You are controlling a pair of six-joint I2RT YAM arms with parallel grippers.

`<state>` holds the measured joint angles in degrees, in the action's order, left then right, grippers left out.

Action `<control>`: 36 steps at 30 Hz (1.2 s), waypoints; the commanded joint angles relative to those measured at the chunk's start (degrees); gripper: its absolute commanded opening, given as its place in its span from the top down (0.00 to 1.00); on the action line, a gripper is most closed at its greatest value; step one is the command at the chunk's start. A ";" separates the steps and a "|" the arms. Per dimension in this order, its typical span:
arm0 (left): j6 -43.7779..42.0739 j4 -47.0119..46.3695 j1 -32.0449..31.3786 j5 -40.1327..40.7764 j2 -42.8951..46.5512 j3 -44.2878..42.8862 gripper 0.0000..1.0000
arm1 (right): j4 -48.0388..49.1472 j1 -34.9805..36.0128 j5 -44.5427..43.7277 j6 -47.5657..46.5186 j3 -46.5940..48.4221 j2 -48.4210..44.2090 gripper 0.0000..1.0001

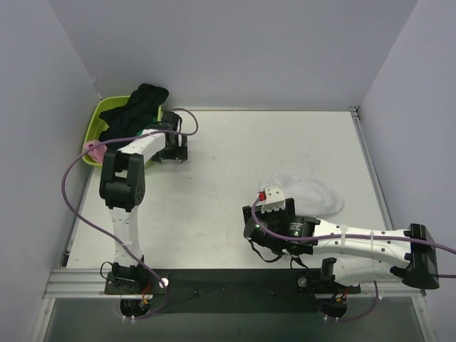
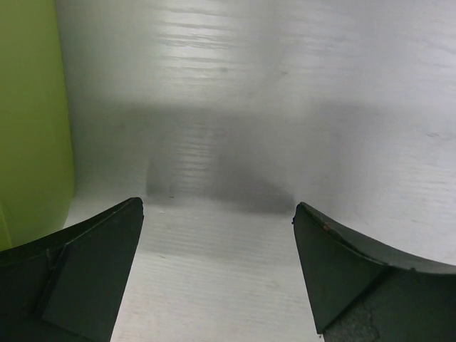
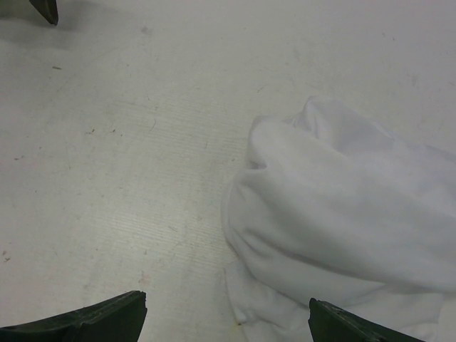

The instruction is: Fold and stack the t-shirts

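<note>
White t-shirt (image 3: 342, 214), crumpled, beside the right gripper (image 3: 226, 303)

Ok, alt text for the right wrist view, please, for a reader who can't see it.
A crumpled white t-shirt lies on the pale table, filling the right and lower right of the view. The right gripper is open and holds nothing, its two dark fingertips showing at the bottom edge, the cloth's near edge between them.

Plain white t-shirt (image 1: 313, 194); black t-shirt (image 1: 140, 107); pink t-shirt (image 1: 93, 150); lime green basket (image 1: 100, 117); white table (image 1: 249, 142).
</note>
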<state>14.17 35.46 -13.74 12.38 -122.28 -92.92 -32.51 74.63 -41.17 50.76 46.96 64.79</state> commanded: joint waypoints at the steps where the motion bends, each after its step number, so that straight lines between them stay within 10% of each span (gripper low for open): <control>1: -1.52 -0.13 4.41 0.62 0.37 -3.22 0.03 | -2.47 0.87 -2.43 1.44 1.73 0.95 0.00; 8: -0.48 -0.04 5.92 -4.19 3.71 -2.88 0.03 | -6.41 0.78 -5.41 1.09 2.96 0.25 0.00; 19: 10.69 -7.42 -9.97 -9.83 29.89 16.79 0.03 | -15.38 -15.83 4.22 -8.40 5.52 -4.94 0.00; 36: 19.93 -17.09 -32.40 -5.27 47.66 40.10 0.03 | -16.45 -5.55 17.35 14.18 -9.96 -3.28 0.18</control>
<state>32.64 23.31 -43.64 4.54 -75.02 -53.01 -47.07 68.36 -24.21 59.22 37.91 58.08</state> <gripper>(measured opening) 0.974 0.843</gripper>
